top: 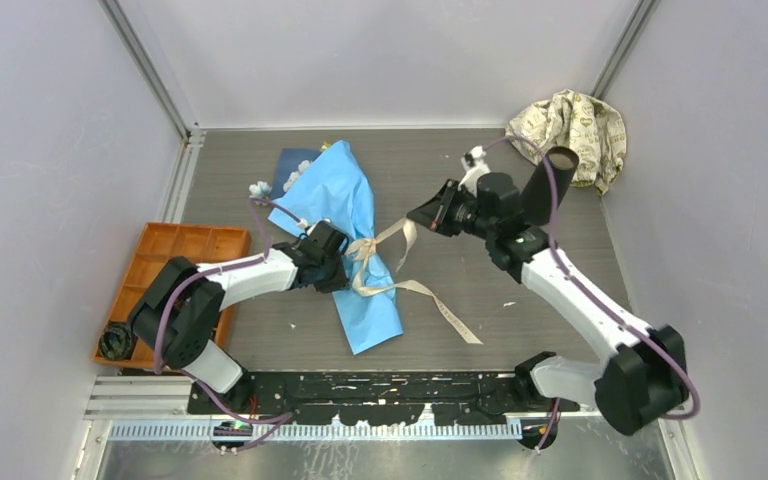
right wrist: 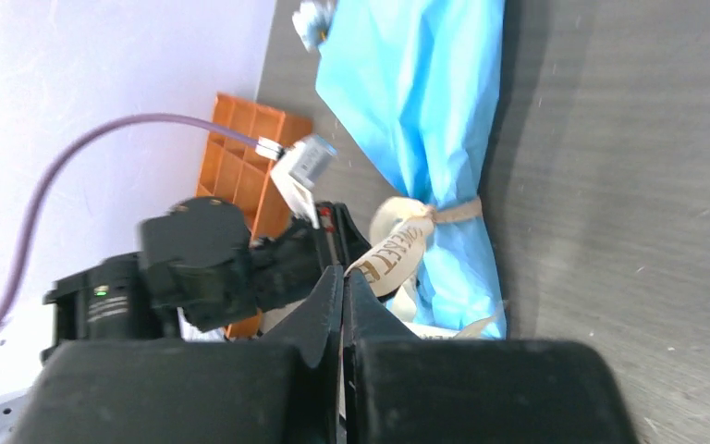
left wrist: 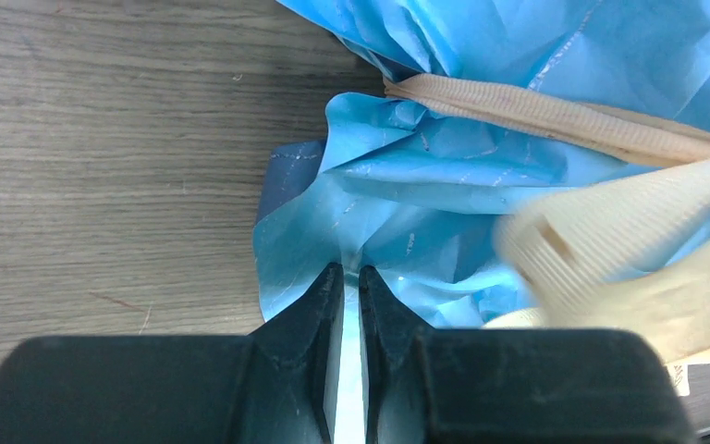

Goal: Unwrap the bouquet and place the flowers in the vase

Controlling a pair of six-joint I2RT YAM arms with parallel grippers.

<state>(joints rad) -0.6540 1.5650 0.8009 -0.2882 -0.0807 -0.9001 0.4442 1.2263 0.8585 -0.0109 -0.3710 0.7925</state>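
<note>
Pinching ribbon (right wrist: 397, 254): right gripper (right wrist: 343, 274); left gripper (left wrist: 351, 271) clamps bouquet (left wrist: 444, 176)

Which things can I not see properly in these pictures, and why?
Flowers: top view, blue paper hides all but some pale blooms.
Vase: top view, right arm covers its base.
Ribbon: left wrist view, blurred near the lens.
Orange tray: top view, left arm covers one corner.

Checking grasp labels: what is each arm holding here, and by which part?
Left gripper: jaws pinch the bouquet by a blue paper fold beside the tie. Right gripper: jaws pinch the ribbon by one strand.
</note>
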